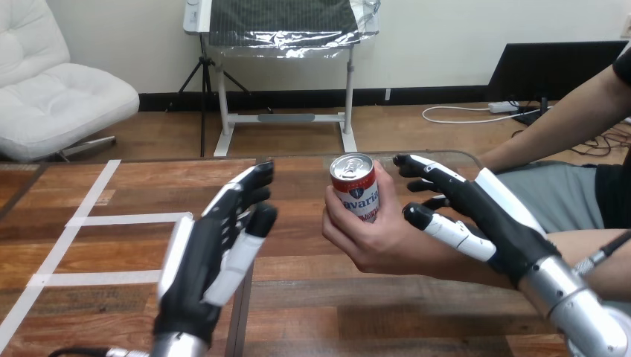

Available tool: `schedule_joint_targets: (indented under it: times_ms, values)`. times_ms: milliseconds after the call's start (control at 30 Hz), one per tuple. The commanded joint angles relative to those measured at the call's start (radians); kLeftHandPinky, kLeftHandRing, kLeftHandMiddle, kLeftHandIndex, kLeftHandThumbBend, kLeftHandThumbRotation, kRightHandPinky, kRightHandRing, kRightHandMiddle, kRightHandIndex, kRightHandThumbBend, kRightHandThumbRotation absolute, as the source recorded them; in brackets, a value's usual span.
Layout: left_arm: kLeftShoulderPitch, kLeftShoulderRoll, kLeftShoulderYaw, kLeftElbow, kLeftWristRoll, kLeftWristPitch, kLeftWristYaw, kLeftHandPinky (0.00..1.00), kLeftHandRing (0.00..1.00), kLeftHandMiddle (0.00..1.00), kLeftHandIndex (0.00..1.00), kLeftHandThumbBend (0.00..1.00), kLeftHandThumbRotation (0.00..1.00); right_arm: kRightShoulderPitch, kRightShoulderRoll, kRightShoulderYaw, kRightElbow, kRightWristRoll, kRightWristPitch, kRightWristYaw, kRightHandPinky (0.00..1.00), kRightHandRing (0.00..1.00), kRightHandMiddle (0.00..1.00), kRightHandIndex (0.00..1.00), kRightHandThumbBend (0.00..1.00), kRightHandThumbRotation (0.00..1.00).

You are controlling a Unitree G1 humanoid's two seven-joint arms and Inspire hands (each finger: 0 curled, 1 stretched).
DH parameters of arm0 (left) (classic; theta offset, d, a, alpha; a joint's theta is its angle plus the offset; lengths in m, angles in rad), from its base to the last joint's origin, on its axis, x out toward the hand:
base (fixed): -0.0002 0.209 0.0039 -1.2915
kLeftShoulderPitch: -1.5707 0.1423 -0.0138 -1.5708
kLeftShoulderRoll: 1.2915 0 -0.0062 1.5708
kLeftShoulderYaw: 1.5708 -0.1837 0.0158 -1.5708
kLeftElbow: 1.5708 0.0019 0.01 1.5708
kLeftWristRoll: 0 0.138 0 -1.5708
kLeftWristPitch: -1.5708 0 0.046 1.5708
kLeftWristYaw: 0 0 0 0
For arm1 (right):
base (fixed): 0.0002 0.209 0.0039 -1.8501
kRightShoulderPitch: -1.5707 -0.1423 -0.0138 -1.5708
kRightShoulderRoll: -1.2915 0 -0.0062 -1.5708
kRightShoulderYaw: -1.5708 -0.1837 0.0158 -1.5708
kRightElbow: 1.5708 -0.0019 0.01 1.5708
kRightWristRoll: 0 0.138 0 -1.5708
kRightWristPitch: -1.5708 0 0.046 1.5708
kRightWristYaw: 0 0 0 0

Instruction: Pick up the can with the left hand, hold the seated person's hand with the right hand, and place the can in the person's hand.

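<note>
Can: the can (pixel 355 190) is a slim drink can with a silver top, the pull tab lying flat on the lid, a red band under the rim and a white body with blue and red print below.
Can's place: it stands upright above the table (pixel 111 297), held in the person's hand (pixel 379 238), whose fingers wrap its left side and whose thumb lies on its right.
My left hand: my left hand (pixel 205 256) is open, fingers straight and pointing up and away from me, palm turned toward the can. It is just left of the can and not touching it.
My right hand: my right hand (pixel 495 216) is open beside the person's hand. My thumb and fingers (pixel 428 167) stand apart, pointing left, close to the can's right edge.
Table: wooden boards, with strips of white tape (pixel 126 219) at the left.
</note>
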State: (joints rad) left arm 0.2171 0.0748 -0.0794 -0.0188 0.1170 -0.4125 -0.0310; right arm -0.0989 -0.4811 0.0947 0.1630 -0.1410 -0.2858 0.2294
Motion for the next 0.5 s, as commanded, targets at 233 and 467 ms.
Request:
schedule_joint_targets:
  times_ms: [233,467]
  values:
    - [0.075,0.024,0.05,-0.13,-0.047,-0.092,-0.006,0.75,0.82,0.84,0.81,0.7,0.92,0.04,0.081,-0.073,-0.141,0.163,-0.093,0.01,0.83,0.92,0.93,0.92,1.0,1.0]
    - [0.11,0.013,0.075,-0.163,-0.077,-0.145,0.004,0.7,0.78,0.81,0.78,0.74,0.87,0.094,0.123,-0.081,-0.228,0.206,-0.116,-0.003,0.85,0.92,0.92,0.92,0.97,1.0]
